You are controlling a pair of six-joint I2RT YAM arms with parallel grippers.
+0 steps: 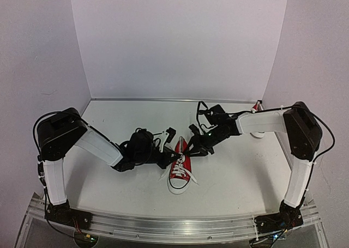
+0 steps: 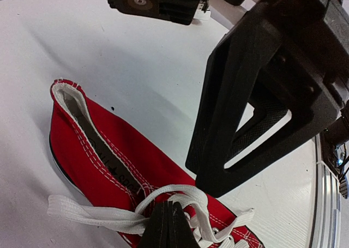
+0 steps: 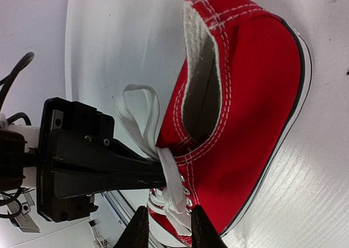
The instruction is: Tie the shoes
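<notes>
One red shoe [image 1: 180, 170] with white laces lies mid-table, toe toward the arm bases. My left gripper [image 1: 167, 156] is at its left side, shut on a white lace [image 2: 92, 214] near the top eyelets; the closed fingertips [image 2: 169, 226] pinch the strand where a loop [image 2: 180, 196] rises. My right gripper [image 1: 192, 147] is at its right side, near the top eyelets, open; its fingers [image 3: 139, 233] stand either side of a lace strand [image 3: 175, 185] without closing on it. The shoe fills the right wrist view [image 3: 251, 112]. A second red shoe [image 1: 256, 106] peeks out behind the right arm at the far right.
White walls enclose the table at the back and both sides. The table's metal front rail [image 1: 180, 226] runs along the near edge. The right gripper's black fingers [image 2: 256, 112] hang close above the shoe in the left wrist view.
</notes>
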